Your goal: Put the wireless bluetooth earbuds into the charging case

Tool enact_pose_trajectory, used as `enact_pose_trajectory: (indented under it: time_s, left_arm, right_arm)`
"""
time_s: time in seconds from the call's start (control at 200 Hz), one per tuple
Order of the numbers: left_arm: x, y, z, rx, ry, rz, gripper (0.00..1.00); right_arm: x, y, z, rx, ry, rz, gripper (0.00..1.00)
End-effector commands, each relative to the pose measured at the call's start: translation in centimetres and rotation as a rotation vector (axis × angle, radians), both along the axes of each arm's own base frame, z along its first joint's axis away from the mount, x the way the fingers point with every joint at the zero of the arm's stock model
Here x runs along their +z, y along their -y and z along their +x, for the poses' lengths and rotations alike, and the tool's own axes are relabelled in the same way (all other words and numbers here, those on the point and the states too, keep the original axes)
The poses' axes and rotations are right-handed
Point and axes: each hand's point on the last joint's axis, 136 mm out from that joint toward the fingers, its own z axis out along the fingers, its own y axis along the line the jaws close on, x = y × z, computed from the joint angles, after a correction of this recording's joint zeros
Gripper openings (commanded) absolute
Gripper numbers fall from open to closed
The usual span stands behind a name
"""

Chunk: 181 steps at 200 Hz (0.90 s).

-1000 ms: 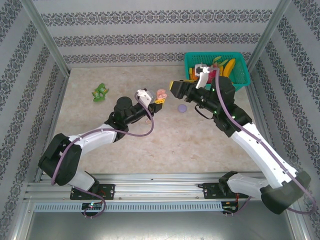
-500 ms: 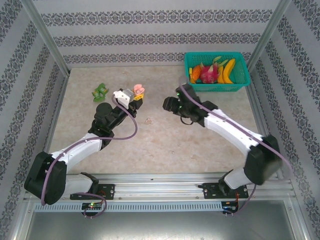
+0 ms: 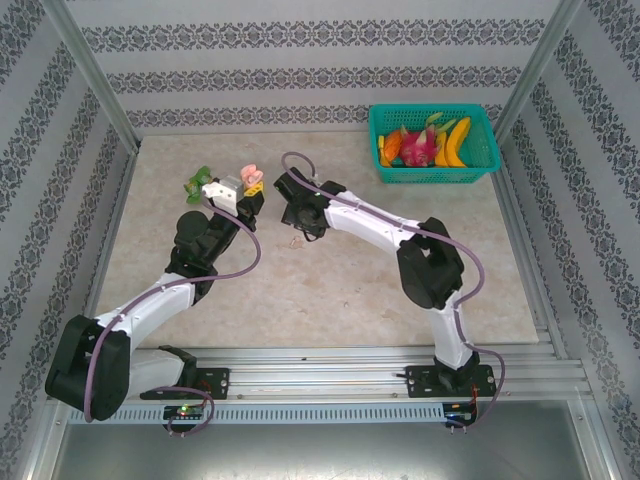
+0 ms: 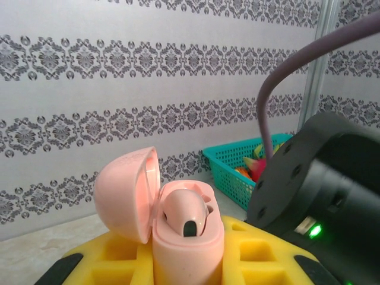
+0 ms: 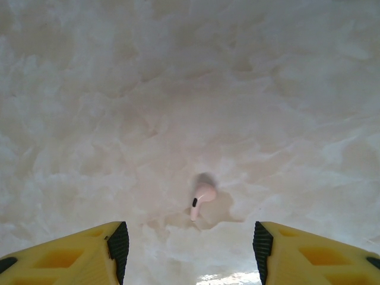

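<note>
1. We see a pink case (image 4: pixel 189 246), lid included, holding an inner bud (image 4: pixel 185 217) of the same pink with a black spot.
2. The desk (image 5: pixel 178 89) is beige with cloudy marbling; the loose bud (image 5: pixel 202 197) on it is pale pink.
3. The right fingers (image 5: pixel 71 255) are yellow, black-padded.
4. We note white walls (image 4: pixel 89 59) with grey damask bands, a teal basket (image 3: pixel 440 176).
</note>
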Motion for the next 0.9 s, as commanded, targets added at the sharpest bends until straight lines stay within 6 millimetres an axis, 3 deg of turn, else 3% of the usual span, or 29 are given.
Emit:
enact_pose_trajectory:
  time_s: [0.0, 0.475, 0.899]
  left_arm:
    - [1.8, -1.1, -0.4, 0.028, 0.056, -0.055, 0.00]
    - [2.5, -2.3, -1.2, 0.058, 0.083, -0.067, 0.00]
    - [2.6, -2.6, -1.6, 0.062, 0.087, -0.066, 0.00]
  right_arm:
    - [-1.0, 1.0, -0.6, -0.053, -0.046, -0.112, 0.59]
    - [-5.2, -1.7, 0.1, -0.069, -0.134, -0.177, 0.55]
    - [-7.8, -1.6, -0.8, -0.064, -0.189, -0.210, 0.50]
